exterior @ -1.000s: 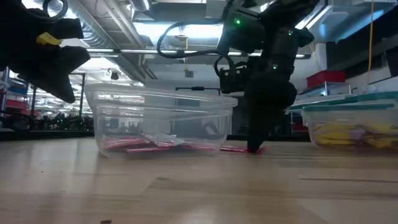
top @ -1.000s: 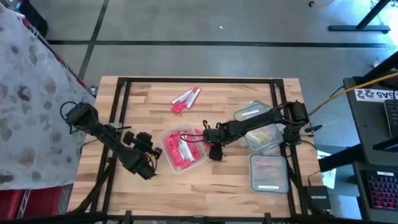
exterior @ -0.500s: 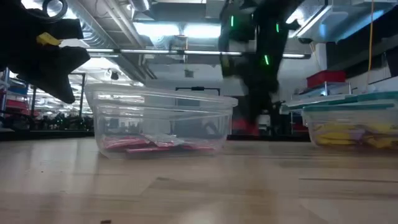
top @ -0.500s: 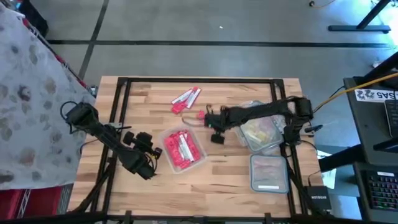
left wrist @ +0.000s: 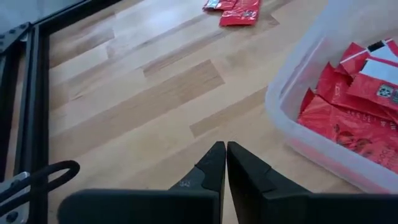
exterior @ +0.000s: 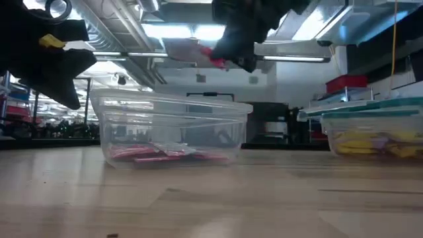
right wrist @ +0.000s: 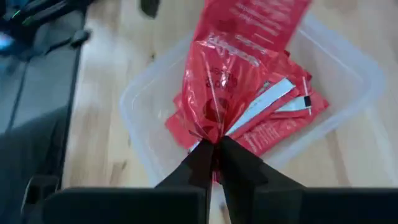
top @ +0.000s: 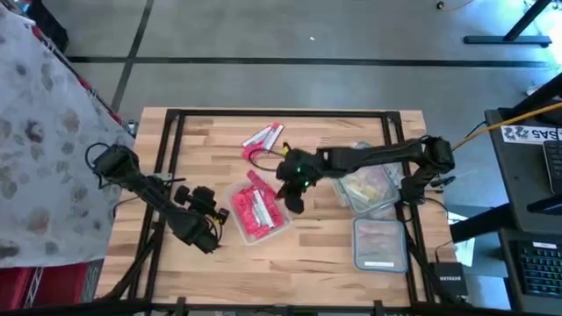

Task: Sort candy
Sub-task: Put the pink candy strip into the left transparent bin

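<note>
A clear tub (top: 260, 213) near the table's middle holds several red candy pieces (left wrist: 348, 99). My right gripper (top: 274, 183) hangs high above the tub's far side, shut on one red candy wrapper (right wrist: 231, 74); in the low view that candy (exterior: 213, 57) shows well above the tub's rim (exterior: 170, 104). A few loose red candies (top: 263, 138) lie flat on the table near its far edge. My left gripper (left wrist: 225, 163) waits shut just left of the tub, holding nothing. My right gripper pinches one end of the red wrapper (right wrist: 213, 138) between its two fingertips. The rest of the wrapper sticks out beyond the fingers, crinkled at the pinch. The candy is lifted clear, over the tub's red pieces.
At the table's right stand a clear tub with yellow candy (top: 369, 187) and a lidded tub (top: 379, 244) nearer the front. A black frame (top: 171, 158) runs around the tabletop. Bare wood lies in front of the middle tub.
My right gripper has risen from the table at the tub's right side with the red candy. It swung toward the far edge, then left over the tub. The candy has gone from the tabletop to well above the tub's rim.
</note>
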Tool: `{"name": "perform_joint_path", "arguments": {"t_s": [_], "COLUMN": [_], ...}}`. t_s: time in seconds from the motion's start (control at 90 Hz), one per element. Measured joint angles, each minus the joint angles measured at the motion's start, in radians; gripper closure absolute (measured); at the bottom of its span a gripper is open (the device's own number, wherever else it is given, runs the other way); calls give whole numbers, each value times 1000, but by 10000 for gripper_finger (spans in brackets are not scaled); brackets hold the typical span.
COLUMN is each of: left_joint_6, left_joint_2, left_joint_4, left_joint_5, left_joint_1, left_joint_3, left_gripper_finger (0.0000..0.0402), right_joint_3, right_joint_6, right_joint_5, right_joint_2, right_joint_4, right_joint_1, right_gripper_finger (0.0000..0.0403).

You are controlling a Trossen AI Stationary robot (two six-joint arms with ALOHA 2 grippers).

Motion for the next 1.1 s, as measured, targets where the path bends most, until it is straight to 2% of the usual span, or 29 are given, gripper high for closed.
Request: {"name": "perform_joint_path", "arguments": {"t_s": [0.1,0.2,0.433,0.611,0.678,0.856,1.1], "left_joint_6": [6,11,11,11,11,11,11], "left_joint_2": [0,0,0,0,0,0,0], "left_joint_4": [2,5,15,15,13,9,-5], "left_joint_5": [-1,0,-1,-1,0,-1,-4], "left_joint_1": [-5,-5,-4,-4,-4,-1,27], "left_joint_3": [0,0,0,0,0,0,0], "left_gripper_finger": [402,402,402,402,402,402,402], "right_joint_3": [-1,-2,-1,55,100,145,206], "right_joint_6": [77,94,82,-79,-188,-454,-608], "right_joint_5": [78,84,92,76,119,348,321], "right_joint_2": [50,87,106,97,92,97,222], "right_joint_4": [16,21,36,-29,-85,-67,-44], "right_joint_1": [38,60,65,16,-17,-135,-345], "right_gripper_finger": [394,380,286,220,207,213,258]}}
